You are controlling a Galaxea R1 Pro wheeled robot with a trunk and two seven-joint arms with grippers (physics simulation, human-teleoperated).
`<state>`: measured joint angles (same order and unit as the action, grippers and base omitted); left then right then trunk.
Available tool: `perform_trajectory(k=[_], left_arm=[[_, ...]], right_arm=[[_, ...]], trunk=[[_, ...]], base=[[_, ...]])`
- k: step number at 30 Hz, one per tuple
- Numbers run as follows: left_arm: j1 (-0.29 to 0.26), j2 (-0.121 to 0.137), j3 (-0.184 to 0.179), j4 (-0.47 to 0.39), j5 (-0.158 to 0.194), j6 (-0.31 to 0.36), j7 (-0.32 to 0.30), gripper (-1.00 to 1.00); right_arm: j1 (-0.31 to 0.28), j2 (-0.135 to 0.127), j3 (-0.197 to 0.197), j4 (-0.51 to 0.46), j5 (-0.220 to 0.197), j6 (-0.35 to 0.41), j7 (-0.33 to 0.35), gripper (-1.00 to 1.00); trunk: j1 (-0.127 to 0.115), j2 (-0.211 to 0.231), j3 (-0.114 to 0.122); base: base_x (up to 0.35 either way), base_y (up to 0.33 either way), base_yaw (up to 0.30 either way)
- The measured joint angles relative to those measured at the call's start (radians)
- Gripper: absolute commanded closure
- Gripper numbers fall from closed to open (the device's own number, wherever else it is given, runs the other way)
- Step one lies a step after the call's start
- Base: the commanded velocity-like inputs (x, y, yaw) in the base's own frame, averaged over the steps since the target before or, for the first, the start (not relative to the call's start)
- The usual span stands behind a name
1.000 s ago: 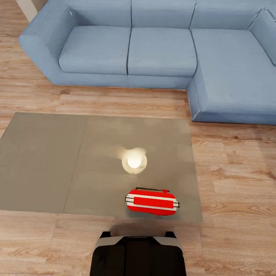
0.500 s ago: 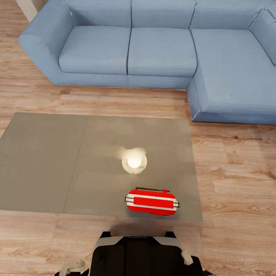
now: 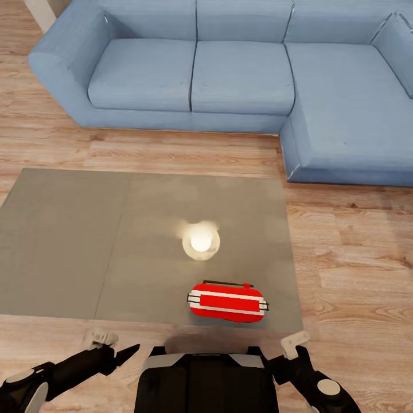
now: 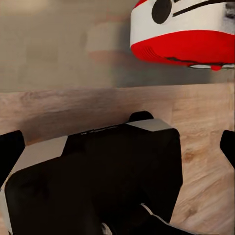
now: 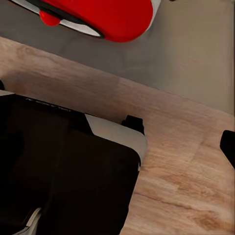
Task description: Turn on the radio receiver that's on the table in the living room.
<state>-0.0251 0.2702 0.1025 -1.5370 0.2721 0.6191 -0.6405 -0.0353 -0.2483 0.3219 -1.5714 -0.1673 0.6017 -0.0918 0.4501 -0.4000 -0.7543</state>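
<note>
The radio receiver (image 3: 228, 302) lies flat on the grey counter (image 3: 69, 241), close to its near edge and toward its right end, just ahead of the robot's dark trunk (image 3: 206, 381). Its long axis runs side to side across the robot's front, tilted a little, with the thin wire handle on the far side, toward the blue sofa (image 3: 241, 86). A pale round glare (image 3: 201, 241) sits on the counter just beyond it. Both arms hang low, short of the counter edge. The right gripper (image 3: 293, 339) is the nearer, off the radio's right end; I can't tell how its fingers stand. The left gripper (image 3: 127, 351) points toward the radio from farther off; its dark fingertips sit wide apart in the left wrist view. A reach forward from the right looks shortest.
</note>
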Motion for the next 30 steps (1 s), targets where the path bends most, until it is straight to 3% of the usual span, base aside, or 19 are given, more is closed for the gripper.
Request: perform_trajectory(k=[6, 8, 15, 23, 30], left_arm=[[-0.039, 0.004, 0.005, 0.016, 0.004, -0.003, -0.016, -1.0], [-0.051, 0.006, 0.004, 0.016, 0.005, -0.002, -0.021, -1.0], [-0.066, -0.019, 0.002, 0.018, 0.003, -0.041, -0.022, -1.0], [-0.067, -0.022, 0.002, 0.016, 0.005, -0.052, -0.021, -1.0], [-0.068, -0.022, 0.002, 0.014, 0.006, -0.053, -0.021, -1.0]], right_arm=[[-0.023, 0.001, -0.005, 0.007, 0.024, -0.013, 0.009, -1.0], [-0.017, -0.006, -0.009, -0.002, 0.013, -0.02, -0.002, -1.0], [-0.045, -0.037, 0.001, -0.008, 0.038, -0.059, -0.016, -1.0], [-0.09, -0.043, 0.009, -0.009, 0.074, -0.02, 0.019, -1.0], [-0.129, -0.041, 0.047, -0.009, 0.112, 0.019, 0.058, -1.0]], trunk=[[0.0, 0.0, 0.0], [0.0, 0.0, 0.0], [0.0, 0.0, 0.0], [0.0, 0.0, 0.0], [0.0, 0.0, 0.0]], base=[[0.0, 0.0, 0.0], [0.0, 0.0, 0.0], [0.0, 0.0, 0.0], [0.0, 0.0, 0.0], [0.0, 0.0, 0.0]])
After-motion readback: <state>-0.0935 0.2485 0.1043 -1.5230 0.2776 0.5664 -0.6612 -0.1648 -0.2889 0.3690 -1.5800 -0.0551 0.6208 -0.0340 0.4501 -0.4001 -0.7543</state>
